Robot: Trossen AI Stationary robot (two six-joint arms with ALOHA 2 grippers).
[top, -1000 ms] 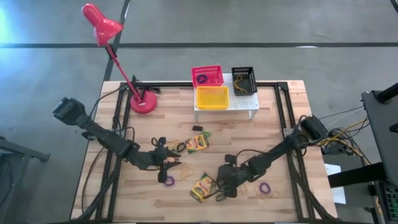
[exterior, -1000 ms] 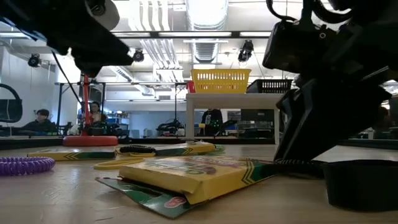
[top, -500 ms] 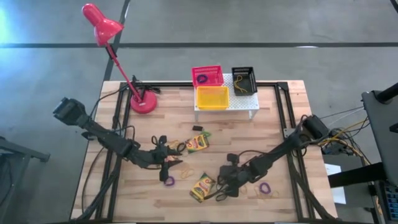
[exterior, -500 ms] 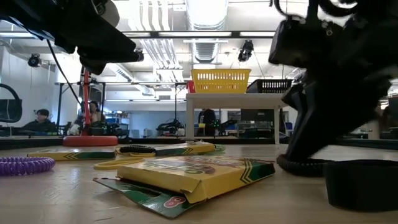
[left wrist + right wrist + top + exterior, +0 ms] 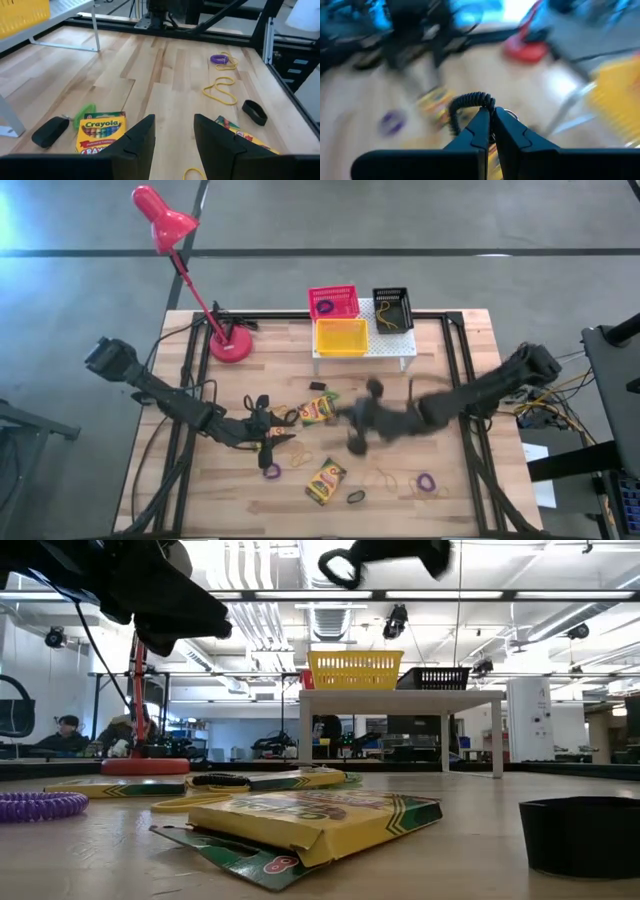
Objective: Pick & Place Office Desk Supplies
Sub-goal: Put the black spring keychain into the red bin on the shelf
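You have three crayon boxes [image 5: 318, 410] [image 5: 325, 480] and three baskets: one pink-red [image 5: 333, 303], one black [image 5: 392, 308], one yellow [image 5: 341, 337]. Count eleven loops. Three are purple loops [image 5: 325, 307] [image 5: 271, 470] [image 5: 427, 481] and five are yellow loops [image 5: 390, 321] [image 5: 300, 459] [image 5: 380, 477]. There are two black loops [image 5: 355, 497] on the table and a third one [image 5: 470, 100] in the air. You also have one lamp [image 5: 165, 220], one shelf [image 5: 405, 350] and two arms.

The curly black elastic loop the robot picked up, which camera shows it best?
The right wrist view: the curly black elastic loop hangs pinched in the shut right gripper. The low view shows it small, up high. The high view blurs it; the left wrist view misses it.
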